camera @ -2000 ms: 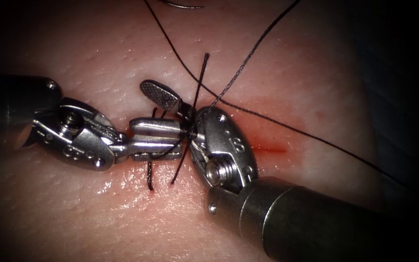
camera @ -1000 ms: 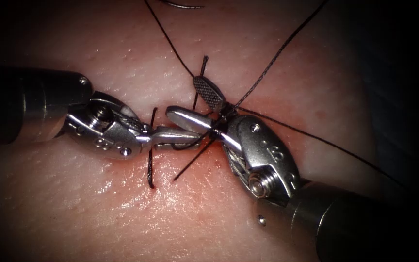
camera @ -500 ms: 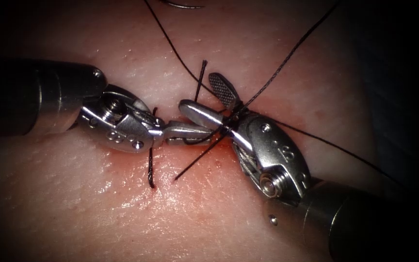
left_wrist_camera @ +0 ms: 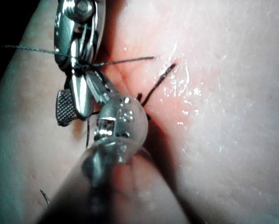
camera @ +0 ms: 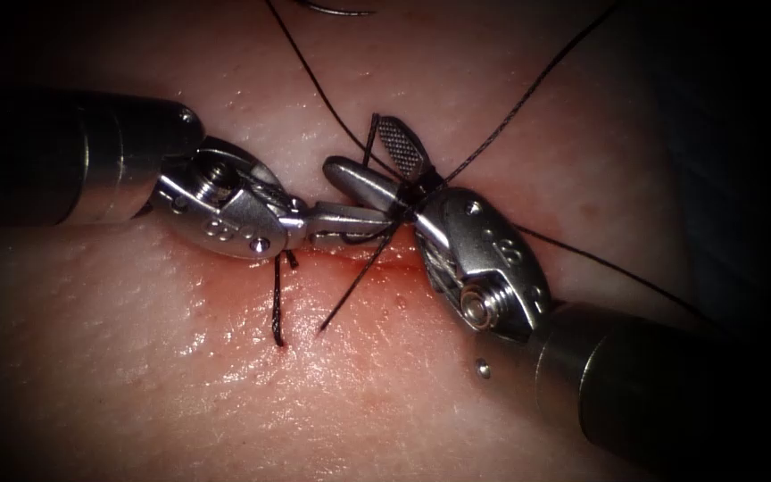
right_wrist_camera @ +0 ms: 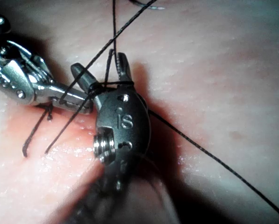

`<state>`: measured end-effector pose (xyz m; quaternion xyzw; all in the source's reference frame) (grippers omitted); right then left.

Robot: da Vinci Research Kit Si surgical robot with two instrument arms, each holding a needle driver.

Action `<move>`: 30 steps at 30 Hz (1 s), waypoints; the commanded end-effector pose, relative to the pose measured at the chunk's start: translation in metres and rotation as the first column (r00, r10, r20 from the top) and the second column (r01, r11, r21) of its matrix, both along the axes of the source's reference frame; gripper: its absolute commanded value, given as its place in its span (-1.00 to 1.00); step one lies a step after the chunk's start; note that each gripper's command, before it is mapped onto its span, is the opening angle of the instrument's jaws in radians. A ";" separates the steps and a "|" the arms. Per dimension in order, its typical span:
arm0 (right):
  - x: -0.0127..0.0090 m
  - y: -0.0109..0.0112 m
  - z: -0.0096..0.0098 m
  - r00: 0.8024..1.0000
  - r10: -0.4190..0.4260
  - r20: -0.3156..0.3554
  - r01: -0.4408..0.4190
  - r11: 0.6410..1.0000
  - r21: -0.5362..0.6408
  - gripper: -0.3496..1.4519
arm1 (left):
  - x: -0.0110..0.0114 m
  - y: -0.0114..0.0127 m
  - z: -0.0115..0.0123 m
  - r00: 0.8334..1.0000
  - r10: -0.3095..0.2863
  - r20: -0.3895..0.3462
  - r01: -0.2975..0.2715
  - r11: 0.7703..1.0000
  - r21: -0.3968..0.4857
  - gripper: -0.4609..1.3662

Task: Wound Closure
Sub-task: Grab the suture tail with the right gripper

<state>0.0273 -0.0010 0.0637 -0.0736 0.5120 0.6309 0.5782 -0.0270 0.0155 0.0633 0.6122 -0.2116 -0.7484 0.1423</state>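
Pale, glistening tissue (camera: 252, 393) is lying under me, with the cut (camera: 377, 261) running across the middle and red fluid (camera: 216, 281) pooling along it. I'm working right over that line.

My left tool (camera: 377, 220) is pushing in from the left. Over the last two seconds it has been travelling steadily rightward along the cut. Its jaws are closed, and as far as I can make out they're pinching a short strand of thread (camera: 510, 103) close to the stitch.

My right tool (camera: 359, 147) has been backing off to the right to make room, and in this last half second it's edging up and back in a little. Its jaws are standing wide apart, clamping nothing. The thread is looping around their base, with long strands running off to the upper right and right.

I judge that the wrap is staying on my right tool while the two tips keep meeting over the wound, so the knot work is still under way and not yet snugged down.

Two cut ends (camera: 276, 308) are sticking out just below the cut. The needle (camera: 332, 11) is lying well apart at the far edge, held by neither tool. I'm seeing just a sliver of its curve, so I can't tell whether it sits in the tissue.
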 end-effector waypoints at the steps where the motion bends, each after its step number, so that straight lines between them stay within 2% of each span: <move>1: 0.0000 0.0000 0.0001 1.000 -0.004 0.003 0.004 1.000 0.001 0.56 | 0.0000 0.0000 0.0000 1.000 0.006 -0.003 -0.006 1.000 0.001 -0.88; 15: 0.0014 0.0010 0.0013 1.000 -0.015 -0.012 0.015 1.000 0.009 0.51 | 0.0002 0.0006 0.0009 1.000 0.019 -0.001 -0.019 1.000 -0.004 -0.88; 16: 0.0015 0.0010 0.0013 1.000 -0.015 -0.012 0.015 1.000 0.009 0.44 | 0.0002 0.0006 0.0010 1.000 0.019 -0.001 -0.019 1.000 -0.004 -0.88; 17: 0.0016 0.0010 0.0013 1.000 -0.022 -0.016 0.022 1.000 0.008 0.27 | 0.0002 0.0007 0.0011 1.000 0.019 -0.001 -0.019 1.000 -0.004 -0.88; 18: 0.0017 0.0009 0.0012 0.998 -0.044 -0.037 0.045 0.999 0.010 -0.39 | 0.0002 0.0007 0.0011 1.000 0.018 -0.001 -0.018 1.000 0.001 -0.88; 19: 0.0018 0.0008 0.0011 0.996 -0.068 -0.052 0.068 0.998 0.008 -0.76 | 0.0002 0.0007 0.0012 1.000 0.018 -0.001 -0.018 1.000 0.001 -0.88; 20: 0.0020 0.0008 0.0010 0.995 -0.084 -0.062 0.085 0.996 0.009 -1.00 | 0.0002 0.0007 0.0012 1.000 0.018 -0.001 -0.018 1.000 0.001 -0.88; 30: 0.0026 0.0007 0.0008 0.993 -0.097 -0.071 0.098 0.995 0.012 -1.00 | 0.0004 0.0006 0.0014 1.000 0.018 0.000 -0.018 1.000 0.006 -0.88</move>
